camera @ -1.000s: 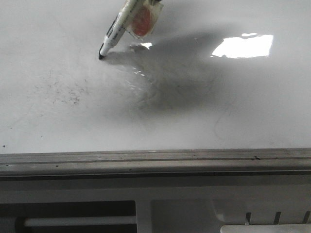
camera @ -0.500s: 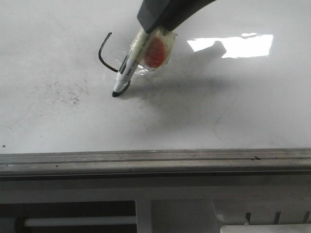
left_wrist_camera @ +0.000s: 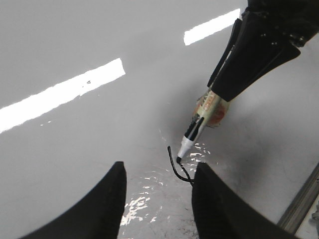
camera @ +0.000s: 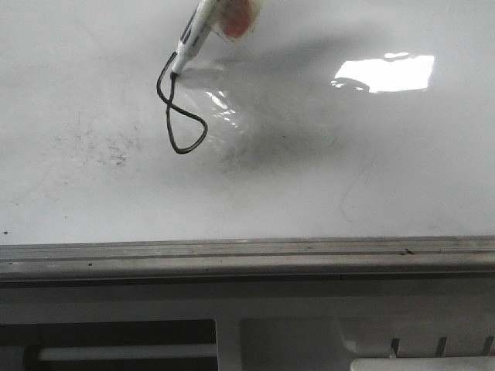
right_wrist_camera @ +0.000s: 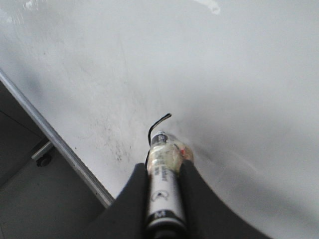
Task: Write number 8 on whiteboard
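The whiteboard (camera: pixel 348 178) is glossy white with glare. A thin black looped line, the number 8 (camera: pixel 179 116), lies on it: the lower loop is closed, the upper loop is narrow. My right gripper (right_wrist_camera: pixel 163 168) is shut on a white and black marker (right_wrist_camera: pixel 162 191). The marker (camera: pixel 193 39) leans in from the top, and its tip touches the board at the upper loop. In the left wrist view the right gripper (left_wrist_camera: pixel 254 50) holds the marker (left_wrist_camera: pixel 197 127) over the line (left_wrist_camera: pixel 173 162). My left gripper (left_wrist_camera: pixel 158 172) is open and empty above the board.
A grey metal edge rail (camera: pixel 247 259) runs along the board's near side, also seen in the right wrist view (right_wrist_camera: pixel 55 144). Below it is a grey panel with dark slots (camera: pixel 309 340). Faint grey smudge specks (camera: pixel 100 147) lie left of the line.
At first the board held no line. The marker drew down to the lower loop's bottom, then moved back up, closing that loop; its tip is now at the upper loop.
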Available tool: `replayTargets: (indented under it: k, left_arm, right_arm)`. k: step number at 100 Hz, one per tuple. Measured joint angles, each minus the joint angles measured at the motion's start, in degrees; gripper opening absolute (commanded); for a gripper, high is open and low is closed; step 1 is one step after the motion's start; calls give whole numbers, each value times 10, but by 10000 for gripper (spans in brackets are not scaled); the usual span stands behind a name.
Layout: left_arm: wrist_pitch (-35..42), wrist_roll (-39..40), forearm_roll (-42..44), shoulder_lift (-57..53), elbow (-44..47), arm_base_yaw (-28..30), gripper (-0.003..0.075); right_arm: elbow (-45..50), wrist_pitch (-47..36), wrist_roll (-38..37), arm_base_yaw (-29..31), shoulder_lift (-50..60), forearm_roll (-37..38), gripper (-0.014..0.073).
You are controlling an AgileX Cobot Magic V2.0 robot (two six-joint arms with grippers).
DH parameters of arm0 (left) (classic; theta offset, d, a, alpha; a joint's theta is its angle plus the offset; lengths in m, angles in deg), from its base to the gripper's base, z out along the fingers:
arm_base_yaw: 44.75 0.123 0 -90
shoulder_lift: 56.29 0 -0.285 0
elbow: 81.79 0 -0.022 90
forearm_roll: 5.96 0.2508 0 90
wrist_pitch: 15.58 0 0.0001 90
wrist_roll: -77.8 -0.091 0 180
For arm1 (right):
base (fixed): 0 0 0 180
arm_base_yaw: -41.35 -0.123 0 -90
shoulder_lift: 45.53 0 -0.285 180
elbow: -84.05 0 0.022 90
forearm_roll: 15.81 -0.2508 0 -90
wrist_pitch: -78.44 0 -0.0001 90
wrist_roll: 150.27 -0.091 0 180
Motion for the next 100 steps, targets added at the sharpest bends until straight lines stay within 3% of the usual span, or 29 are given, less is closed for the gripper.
replayTargets:
  k: [34, 52, 69, 100]
  left_arm:
    - [0, 0, 0, 0, 0, 0, 295]
    - [3, 0, 11, 8, 0, 0, 295]
    - [38, 0, 66, 63, 0, -29, 295]
    - [109, 0, 75, 200, -13, -64, 295]
  right_arm:
    - [-6, -15, 0, 0, 1, 7, -63]
    - [-6, -2, 1, -34, 17, 17, -63]
    - [-6, 30, 1, -74, 19, 17, -63]
    - [-6, 73, -4, -107, 11, 18, -63]
